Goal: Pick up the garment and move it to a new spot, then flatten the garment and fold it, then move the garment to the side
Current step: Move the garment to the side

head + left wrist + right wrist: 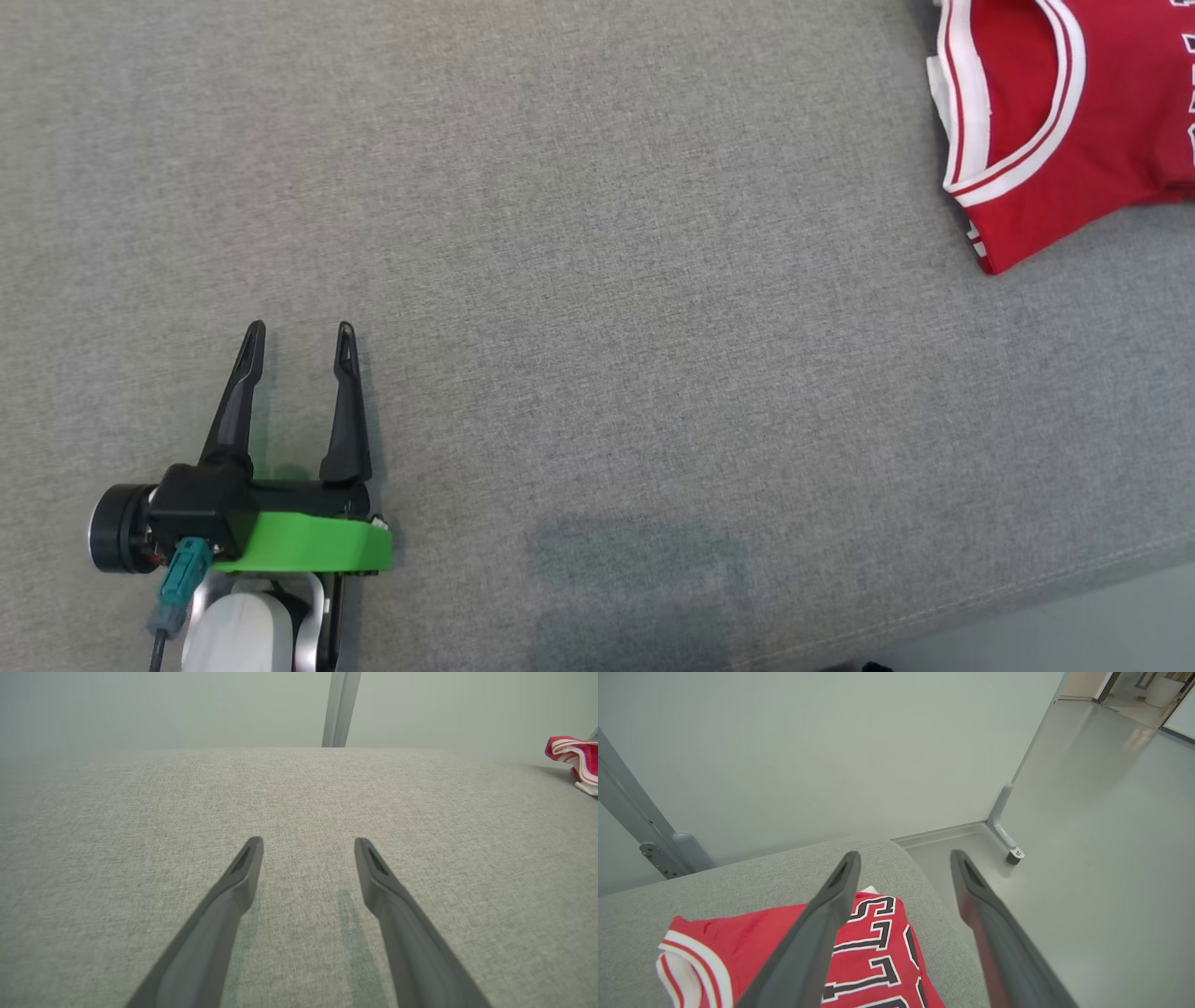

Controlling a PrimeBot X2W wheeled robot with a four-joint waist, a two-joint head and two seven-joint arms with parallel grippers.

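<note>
Garment [1055, 140] lies folded at table's [653, 327] far right corner. Right hand [906, 855] wide above it, gripping nothing; left hand [300, 329] wide, empty. Best lift right hand straight up, to avoid snagging the fold.

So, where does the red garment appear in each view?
Head view: the garment in the top right corner, cut by the frame.
Left wrist view: the garment small, at the far right edge.
Right wrist view: the garment bottom left to centre, partly hidden by the right pincer.
Shared landmark: the grey fabric cushion it lies on.
</note>
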